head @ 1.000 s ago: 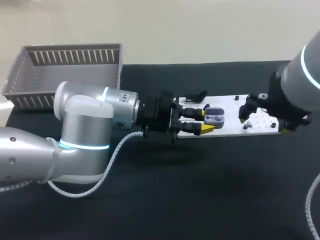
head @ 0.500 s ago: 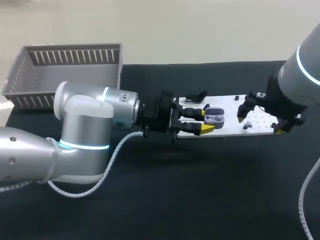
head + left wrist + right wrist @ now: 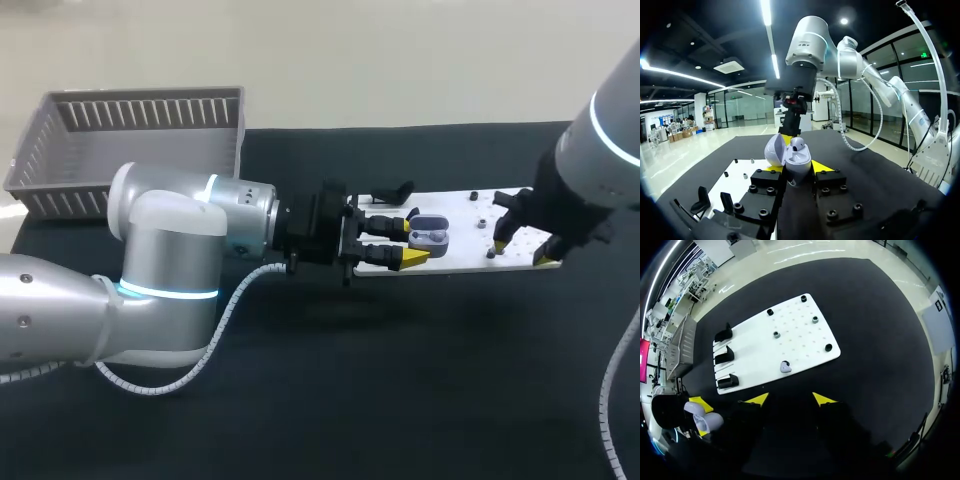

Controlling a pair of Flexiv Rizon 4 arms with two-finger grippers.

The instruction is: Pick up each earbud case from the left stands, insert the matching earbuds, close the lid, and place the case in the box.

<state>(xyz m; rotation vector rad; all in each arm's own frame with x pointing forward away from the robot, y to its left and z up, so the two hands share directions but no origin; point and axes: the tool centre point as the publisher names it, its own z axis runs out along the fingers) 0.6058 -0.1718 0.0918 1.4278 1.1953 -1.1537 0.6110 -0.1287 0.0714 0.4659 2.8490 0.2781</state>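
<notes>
My left gripper (image 3: 796, 169) is shut on a lavender earbud case (image 3: 792, 156), held level with its lid swung open. Seen from above, that case (image 3: 430, 232) hangs over the left part of the white board (image 3: 460, 205), in front of my left gripper (image 3: 408, 240). My right gripper (image 3: 790, 399) is low over the board (image 3: 800, 325), fingers apart with nothing between them. A small pale earbud (image 3: 785, 366) lies on the board ahead of its fingertips. From above, the right gripper (image 3: 525, 245) covers the board's right end.
Three black stands (image 3: 726, 355) line the board's left edge, and several small pegs (image 3: 776, 334) dot its surface. A grey slatted basket (image 3: 130, 150) sits at the table's back left. Black tabletop surrounds the board.
My right arm has come down lower over the board's right end, and its fingers have come closer together. The left arm and the case have not moved.
</notes>
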